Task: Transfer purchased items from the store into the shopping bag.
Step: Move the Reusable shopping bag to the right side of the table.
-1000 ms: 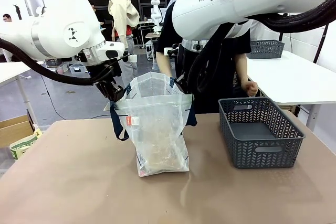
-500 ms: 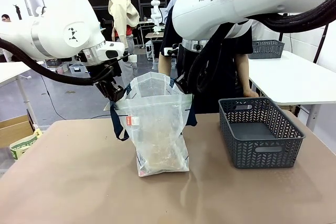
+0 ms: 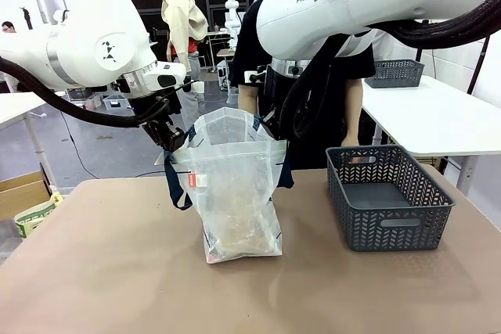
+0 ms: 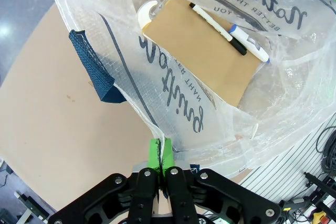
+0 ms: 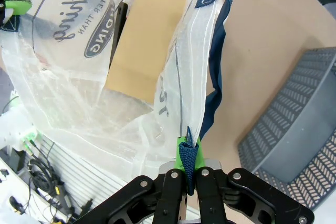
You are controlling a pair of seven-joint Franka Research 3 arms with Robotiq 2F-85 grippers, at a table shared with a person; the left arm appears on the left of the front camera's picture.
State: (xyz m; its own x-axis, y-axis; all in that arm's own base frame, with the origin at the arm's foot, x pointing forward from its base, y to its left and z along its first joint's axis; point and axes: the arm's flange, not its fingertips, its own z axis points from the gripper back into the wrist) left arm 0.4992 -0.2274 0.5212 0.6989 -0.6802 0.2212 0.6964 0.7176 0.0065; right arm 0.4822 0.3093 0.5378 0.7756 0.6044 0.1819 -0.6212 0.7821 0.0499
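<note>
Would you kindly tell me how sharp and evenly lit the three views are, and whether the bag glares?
Front view: sharp, evenly lit, soft shadows by the bag and basket. Left wrist view: the bag's print reads clearly; pale sheen on creased plastic. Right wrist view: similar sheen, focus sharp.

The translucent clear plastic shopping bag (image 3: 235, 193) with navy strap handles and lettering stands upright mid-desk (image 3: 94, 271), its mouth spread between my left pincer (image 4: 159, 149) and right pincer (image 5: 187, 150), each pinched on a rim. The dark grey slotted plastic basket (image 3: 399, 228) sits upright near its right, apart from it.
</note>
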